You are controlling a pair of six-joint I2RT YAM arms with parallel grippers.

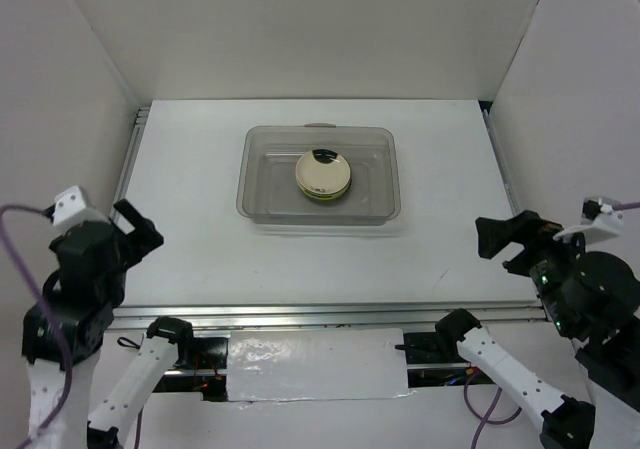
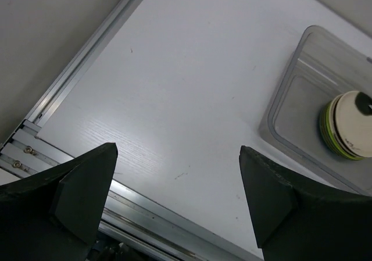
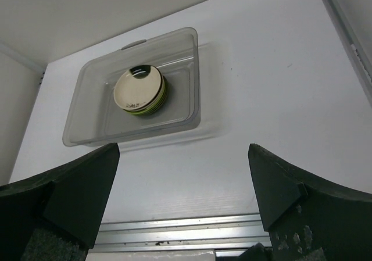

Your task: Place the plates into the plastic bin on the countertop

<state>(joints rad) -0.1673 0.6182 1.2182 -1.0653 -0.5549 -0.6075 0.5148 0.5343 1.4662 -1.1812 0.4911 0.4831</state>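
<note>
The clear plastic bin (image 1: 320, 174) sits on the white countertop (image 1: 200, 239) at the middle back. Inside it stands a stack of plates (image 1: 323, 174), topped by a cream one with a black patch, lime green edges showing beneath. The left wrist view catches the stack (image 2: 346, 124) at its right edge, inside the bin (image 2: 290, 98); in the right wrist view the stack (image 3: 140, 89) rests in the bin (image 3: 87, 121). My left gripper (image 1: 135, 227) hangs open over the near left of the countertop. My right gripper (image 1: 510, 237) hangs open at the near right. Neither holds anything.
A metal rail (image 1: 320, 314) runs along the countertop's near edge, and more rails line its left side (image 1: 130, 154) and right side (image 1: 500, 159). White walls close in the back and both sides. A white sheet (image 1: 315, 364) lies between the arm bases.
</note>
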